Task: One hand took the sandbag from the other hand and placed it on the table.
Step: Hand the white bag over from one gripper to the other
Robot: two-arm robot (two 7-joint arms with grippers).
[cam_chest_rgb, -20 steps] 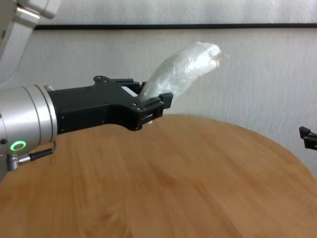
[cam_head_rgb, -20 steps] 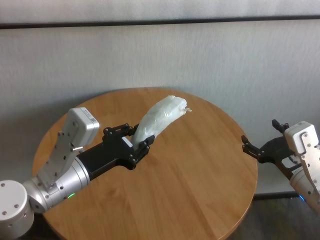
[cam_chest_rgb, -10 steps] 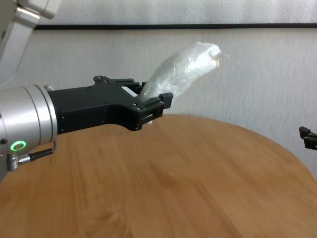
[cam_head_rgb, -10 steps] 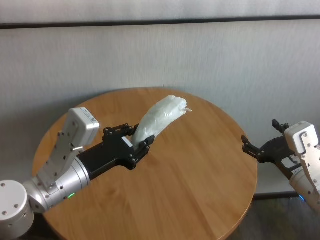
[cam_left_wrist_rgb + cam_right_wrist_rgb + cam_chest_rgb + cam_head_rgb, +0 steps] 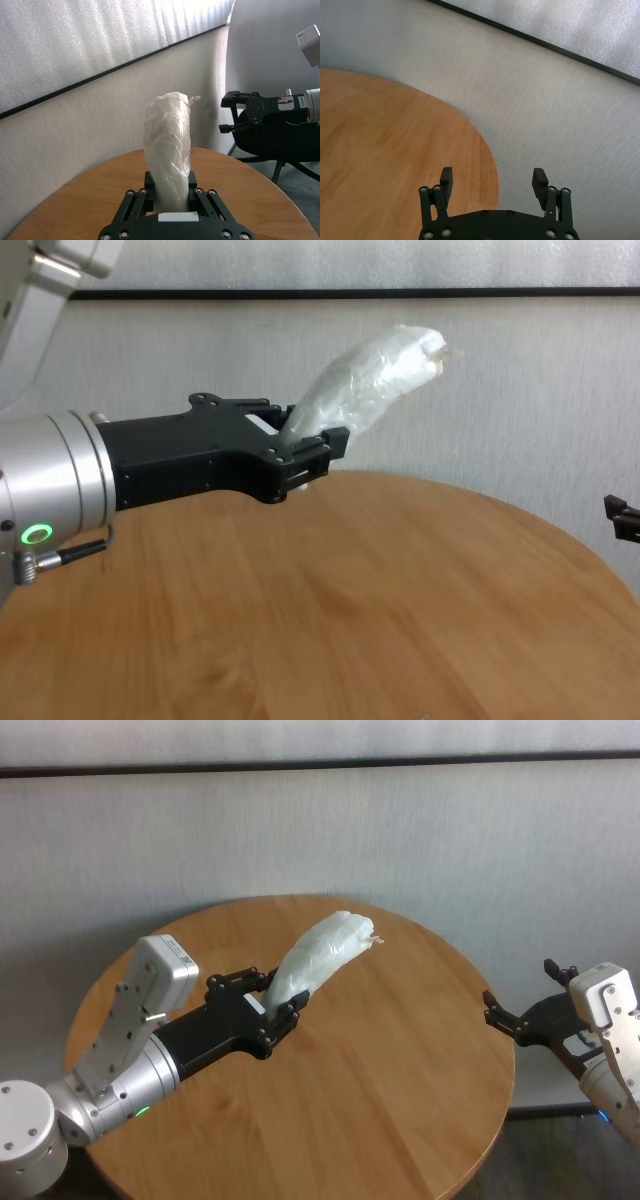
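My left gripper (image 5: pixel 272 1003), on the green-ring wrist, is shut on the lower end of the white sandbag (image 5: pixel 320 957) and holds it above the round wooden table (image 5: pixel 380 1050). The bag sticks out up and forward with its tied tip free. It also shows in the left wrist view (image 5: pixel 167 140) and chest view (image 5: pixel 370 375), where the left gripper (image 5: pixel 310 445) clamps its base. My right gripper (image 5: pixel 515 1005), on the blue-ring wrist, is open and empty beyond the table's right edge. In the right wrist view (image 5: pixel 492 182) its fingers stand wide apart over the table rim (image 5: pixel 470 150).
A pale wall (image 5: pixel 400 830) with a dark horizontal strip runs behind the table. A dark stand base (image 5: pixel 280 167) stands on the floor under the right arm in the left wrist view.
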